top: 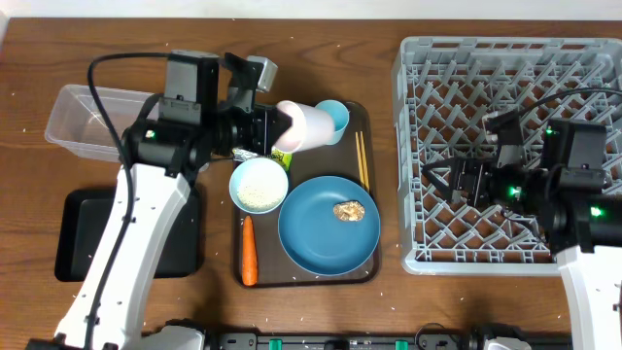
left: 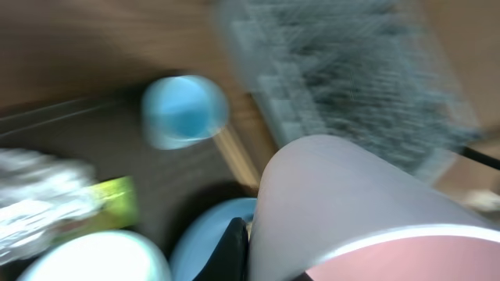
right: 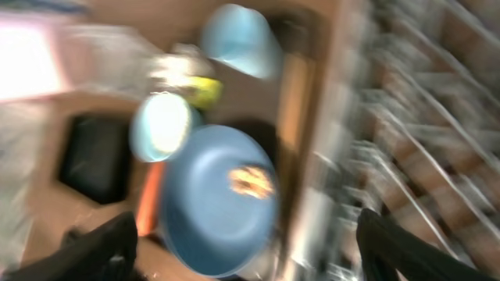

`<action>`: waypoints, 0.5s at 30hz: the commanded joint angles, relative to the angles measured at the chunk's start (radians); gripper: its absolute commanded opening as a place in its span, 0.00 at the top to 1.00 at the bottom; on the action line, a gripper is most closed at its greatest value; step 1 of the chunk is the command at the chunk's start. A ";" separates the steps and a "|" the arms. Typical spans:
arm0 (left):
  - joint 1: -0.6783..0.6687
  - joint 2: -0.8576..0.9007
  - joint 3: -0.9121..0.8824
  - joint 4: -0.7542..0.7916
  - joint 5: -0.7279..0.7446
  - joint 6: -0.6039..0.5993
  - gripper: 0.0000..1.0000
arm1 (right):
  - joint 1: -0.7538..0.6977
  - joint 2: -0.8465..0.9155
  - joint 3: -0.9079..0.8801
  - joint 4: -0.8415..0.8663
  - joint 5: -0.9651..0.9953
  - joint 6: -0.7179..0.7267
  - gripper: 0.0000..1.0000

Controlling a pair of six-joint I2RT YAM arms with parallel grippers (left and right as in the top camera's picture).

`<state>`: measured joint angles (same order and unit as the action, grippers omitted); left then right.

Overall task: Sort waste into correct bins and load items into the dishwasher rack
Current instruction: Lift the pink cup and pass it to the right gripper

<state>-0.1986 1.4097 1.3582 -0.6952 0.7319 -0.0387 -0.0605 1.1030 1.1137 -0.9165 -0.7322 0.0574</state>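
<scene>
1. Farthest left in the overhead view, the clear plastic tub (top: 83, 122) sat on the wooden table (top: 29, 58). The shallow black tray (top: 87, 238) lay just in front of it.
2. Next, the left arm reached over both bins. The left gripper (top: 282, 128) was clamped on the pale pink cup (top: 307, 124), which was tipped on its side above the far left corner of the brown serving tray (top: 321, 160).
3. Beneath that gripper, the crumpled silvery wrapper with its green-yellow packet (left: 47, 199) lay on the serving tray. It was largely hidden from overhead and blurred in the left wrist view.
4. The light blue bowl (top: 259, 185), holding white rice grains (top: 259, 191), stood on the tray's left side. The orange carrot (top: 249, 251) lay lengthwise in front of it along the tray's left edge.
5. The light blue cup (top: 335, 117) stood at the tray's far edge, just beside the pink cup. The wooden chopsticks (top: 362, 160) lay along the tray's right edge.
6. The large blue plate (top: 316, 238) filled the tray's near right part and carried the golden-brown food morsel (top: 350, 209).
7. Farthest right, the grey dishwasher rack (top: 437, 78) stood beside the tray. The right gripper (top: 455, 181) hung over its lattice, fingers (right: 101, 246) spread wide and holding nothing.
</scene>
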 commanded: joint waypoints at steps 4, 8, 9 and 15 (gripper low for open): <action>-0.001 -0.039 0.023 0.070 0.493 0.053 0.94 | 0.016 -0.079 0.016 0.155 -0.501 -0.069 0.22; -0.002 -0.039 0.023 0.135 0.650 0.053 0.94 | 0.036 -0.105 0.016 0.226 -0.526 -0.019 0.20; -0.002 -0.039 0.023 0.150 0.686 0.053 0.94 | 0.051 -0.109 0.016 0.246 -0.542 -0.020 0.18; -0.009 -0.039 0.023 0.211 0.813 0.052 0.94 | 0.215 -0.108 0.016 0.404 -0.581 -0.021 0.15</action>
<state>-0.2005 1.3811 1.3582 -0.4931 1.4124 0.0006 0.0811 0.9993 1.1137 -0.5495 -1.2507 0.0349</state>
